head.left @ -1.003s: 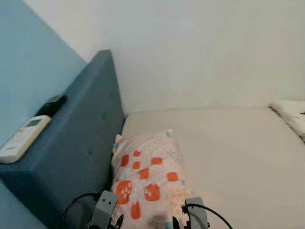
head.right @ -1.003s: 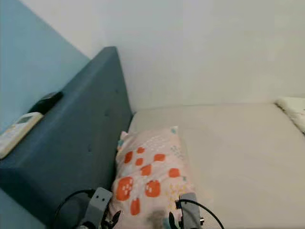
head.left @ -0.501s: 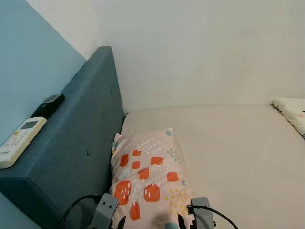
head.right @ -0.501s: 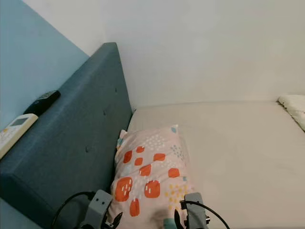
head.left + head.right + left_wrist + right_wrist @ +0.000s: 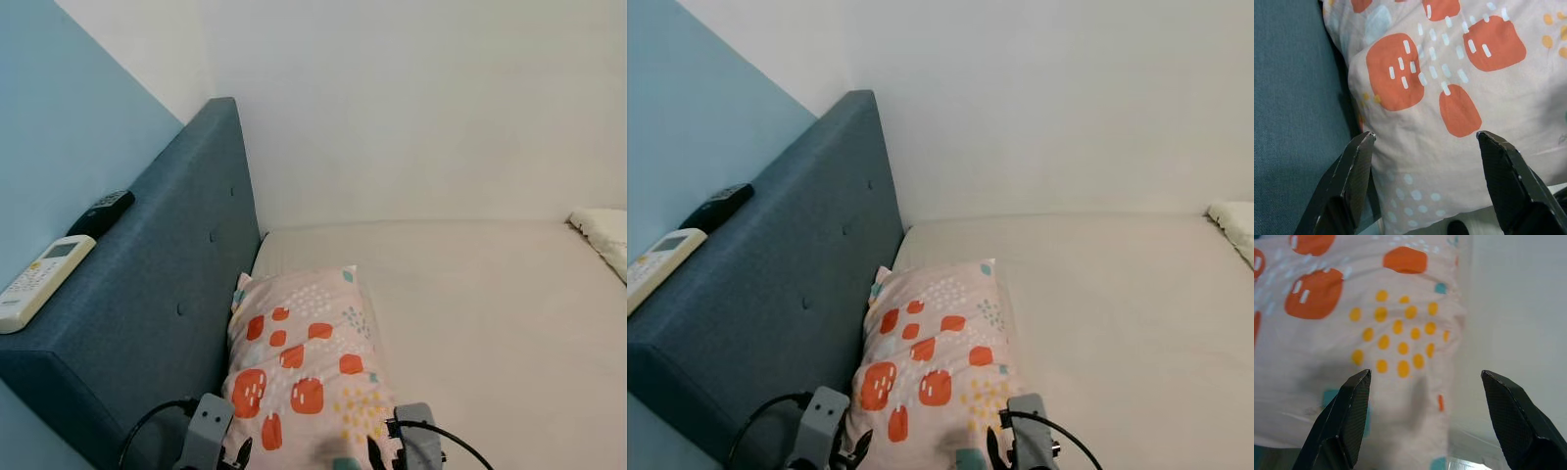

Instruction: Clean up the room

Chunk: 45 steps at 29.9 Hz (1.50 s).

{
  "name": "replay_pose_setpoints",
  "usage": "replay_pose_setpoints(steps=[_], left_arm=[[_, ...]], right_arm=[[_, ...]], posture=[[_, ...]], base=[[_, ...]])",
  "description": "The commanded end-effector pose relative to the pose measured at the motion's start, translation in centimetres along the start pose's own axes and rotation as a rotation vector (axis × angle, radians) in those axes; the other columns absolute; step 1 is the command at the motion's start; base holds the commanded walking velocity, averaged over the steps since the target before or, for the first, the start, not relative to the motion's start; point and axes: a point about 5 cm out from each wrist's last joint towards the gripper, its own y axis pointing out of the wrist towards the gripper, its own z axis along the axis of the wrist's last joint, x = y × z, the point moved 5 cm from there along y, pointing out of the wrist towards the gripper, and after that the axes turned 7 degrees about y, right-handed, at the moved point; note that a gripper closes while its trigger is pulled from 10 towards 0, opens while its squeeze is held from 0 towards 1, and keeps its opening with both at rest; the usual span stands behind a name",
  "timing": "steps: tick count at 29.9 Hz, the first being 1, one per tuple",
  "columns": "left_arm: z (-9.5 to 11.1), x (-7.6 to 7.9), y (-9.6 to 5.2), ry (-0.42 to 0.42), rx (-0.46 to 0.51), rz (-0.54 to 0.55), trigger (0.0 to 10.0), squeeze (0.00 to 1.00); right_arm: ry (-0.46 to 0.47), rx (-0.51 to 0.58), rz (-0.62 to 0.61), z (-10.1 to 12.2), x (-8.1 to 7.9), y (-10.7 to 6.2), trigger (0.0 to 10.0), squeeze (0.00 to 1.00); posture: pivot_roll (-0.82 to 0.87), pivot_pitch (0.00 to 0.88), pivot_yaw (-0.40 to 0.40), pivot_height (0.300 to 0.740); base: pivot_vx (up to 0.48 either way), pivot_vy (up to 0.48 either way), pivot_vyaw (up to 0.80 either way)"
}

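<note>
Judging from the layout, I reckoned the tidying was well along on this side: one patterned pillow (image 5: 299,372) lay flat at the near left of the bed (image 5: 490,323), pressed against the headboard (image 5: 147,304), and my left gripper (image 5: 1425,161) and right gripper (image 5: 1422,401) both hovered over its near end with fingers spread apart, holding nothing. Farther left, two remotes sat on the headboard top, one white (image 5: 37,282) and one black (image 5: 101,211), probably left to put away, and one bundle of bedding (image 5: 602,235) lay at the far right edge.

Blue-grey upholstered headboard (image 5: 157,294) against pale blue wall (image 5: 59,147); white wall (image 5: 411,108) behind cream mattress (image 5: 490,313). Even, soft light.
</note>
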Motion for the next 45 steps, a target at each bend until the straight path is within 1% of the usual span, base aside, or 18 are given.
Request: replay_pose_setpoints(steps=[1,4,7,8,13,17,20,23,28,30,34,41,45], left_arm=[[-0.3,-0.2,-0.1,0.000,-0.012,0.007,10.0,0.00],[-0.3,0.0,-0.1,0.008,-0.019,-0.003,10.0,0.00],[-0.4,0.0,0.0,-0.013,-0.020,0.003,10.0,0.00],[-0.6,-0.1,0.0,-0.060,-0.037,0.013,10.0,0.00],[-0.3,-0.3,0.2,-0.028,-0.033,0.027,10.0,0.00],[-0.2,-0.3,0.2,-0.027,-0.030,0.029,10.0,0.00],[-0.2,-0.4,0.3,-0.018,-0.033,0.022,10.0,0.00],[-0.1,-0.4,0.4,0.009,-0.037,0.010,10.0,0.00],[0.0,-0.6,0.6,0.031,-0.045,0.011,10.0,0.00],[0.1,-0.7,0.7,0.014,-0.043,0.011,10.0,0.00],[0.9,-0.6,0.8,-0.012,0.002,0.006,10.0,0.00],[0.8,-0.5,0.7,0.008,0.000,0.009,10.0,0.00],[0.4,-0.3,0.4,0.007,0.000,0.005,10.0,0.00]], right_arm=[[0.022,-0.009,0.006,-0.2,-0.4,0.0,10.0,0.00],[0.022,-0.008,0.009,0.0,-0.6,0.1,10.0,0.00],[0.018,-0.008,0.014,0.0,-0.7,0.2,10.0,0.00],[0.017,-0.008,0.015,0.0,-0.7,0.2,10.0,0.00],[0.013,-0.014,0.024,0.1,-0.7,0.2,10.0,0.00],[0.012,-0.018,0.033,0.2,-0.8,0.3,10.0,0.00],[0.012,-0.028,0.056,0.2,-1.2,0.4,10.0,0.00],[0.005,-0.030,0.068,0.4,-1.5,0.7,10.0,0.00],[-0.005,-0.031,0.078,0.7,-1.7,0.9,10.0,0.00],[-0.008,-0.026,0.078,0.9,-1.7,1.0,10.0,0.00],[-0.010,-0.021,0.080,1.1,-1.7,1.1,10.0,0.00],[-0.012,-0.019,0.084,1.1,-1.8,1.0,10.0,0.00],[-0.034,-0.032,0.106,0.7,-1.9,0.8,10.0,0.00]], posture=[[0.00,0.003,0.026,0.740],[0.00,0.000,0.025,0.740],[0.00,0.000,0.024,0.740],[0.00,0.000,0.024,0.740],[-0.01,0.000,0.019,0.740],[0.00,0.000,0.018,0.740],[0.00,0.000,0.017,0.740],[0.00,0.000,0.019,0.740],[0.00,0.000,0.020,0.740],[0.00,0.000,0.018,0.740],[0.00,0.000,0.018,0.740],[0.00,0.000,0.020,0.740],[0.00,0.002,0.021,0.740]], base=[[0.000,0.000,0.00],[0.000,-0.470,0.00],[0.000,-0.480,0.00],[0.000,0.000,0.00],[0.000,0.000,0.00],[0.000,0.000,0.00],[0.000,0.000,0.00],[0.000,0.000,0.00],[0.000,0.000,0.00],[0.000,0.000,0.00],[0.000,0.480,0.00],[0.000,0.069,0.00],[0.000,0.000,0.00]])
